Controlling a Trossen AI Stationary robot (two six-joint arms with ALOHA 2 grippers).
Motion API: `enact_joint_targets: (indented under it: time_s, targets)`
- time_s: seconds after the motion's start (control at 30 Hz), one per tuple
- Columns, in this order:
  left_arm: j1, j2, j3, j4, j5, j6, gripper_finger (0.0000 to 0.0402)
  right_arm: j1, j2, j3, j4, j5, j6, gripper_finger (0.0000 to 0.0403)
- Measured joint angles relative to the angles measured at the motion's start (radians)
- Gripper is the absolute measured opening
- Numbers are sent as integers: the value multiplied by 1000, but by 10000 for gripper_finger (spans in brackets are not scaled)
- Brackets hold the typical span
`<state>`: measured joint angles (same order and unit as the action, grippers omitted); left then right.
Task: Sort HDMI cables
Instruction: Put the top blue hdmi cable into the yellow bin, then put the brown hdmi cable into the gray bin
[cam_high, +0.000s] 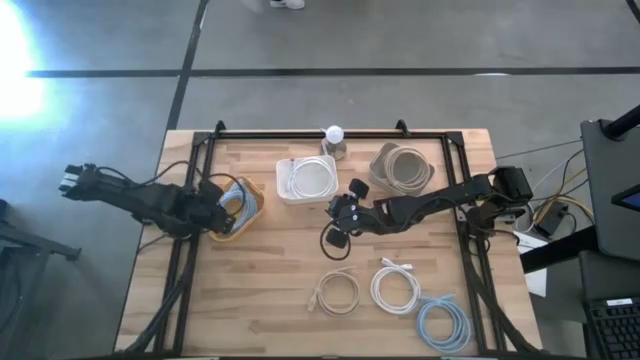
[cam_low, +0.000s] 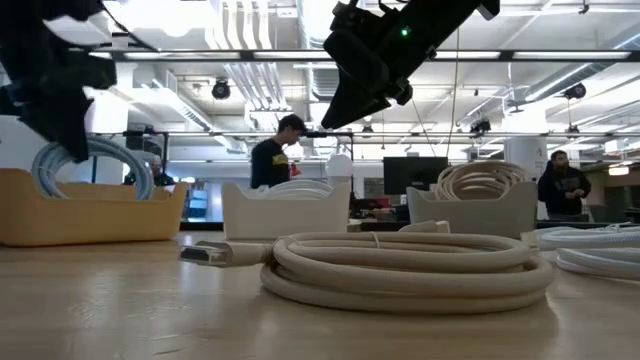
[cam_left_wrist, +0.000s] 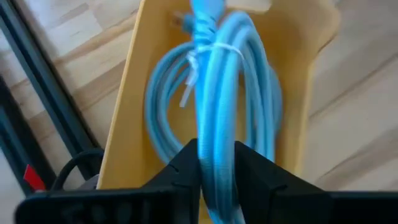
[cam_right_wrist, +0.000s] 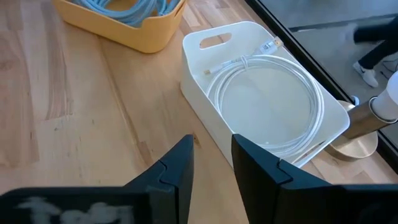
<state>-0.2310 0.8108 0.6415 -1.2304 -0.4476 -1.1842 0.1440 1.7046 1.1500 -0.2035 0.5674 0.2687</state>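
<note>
left claw (cam_left_wrist: 216, 163) pinching upright light blue coil (cam_left_wrist: 217, 106) in yellow bin (cam_left_wrist: 298, 81)

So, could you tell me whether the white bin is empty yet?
Not empty: the white bin holds one white cable coil, lying flat on its floor.

Yellow plastic bin (cam_high: 246, 203) at table's left holding a light blue coiled cable (cam_left_wrist: 214, 99), white plastic bin (cam_high: 307, 179) with a white coiled cable (cam_right_wrist: 267, 99) at centre, beige bin (cam_high: 401, 166) to its right, three loose coiled cables (cam_high: 391, 297) near the front edge.
</note>
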Motion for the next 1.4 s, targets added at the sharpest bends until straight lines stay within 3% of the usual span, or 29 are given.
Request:
enact_joint_targets:
  time_s: [0.17, 0.4, 0.77, 0.87, 1.0, 1.17, 1.4]
  targets:
    - [1, 6, -27, 21, -5, -5, 123, 0, 0, 0, 0, 0, -14, 96]
    - [1, 17, 45, -32, 0, 1, 168, 0, 0, 0, 1, 0, -18, 89]
    - [1, 18, 263, -185, -13, -25, 179, 0, 0, 0, 0, 0, -19, 98]
    - [0, 18, 306, -169, -88, -12, 179, 0, 0, 0, 0, 0, -19, 98]
    - [0, 26, 321, -32, -171, 112, 179, 0, 0, 0, -1, 0, -42, 96]
    - [0, 61, 301, 263, -181, 353, 179, 8, 0, 0, -9, -12, -70, 111]
    - [0, 156, 296, 519, -161, 577, 179, 22, -1, 0, -34, -186, -55, 148]
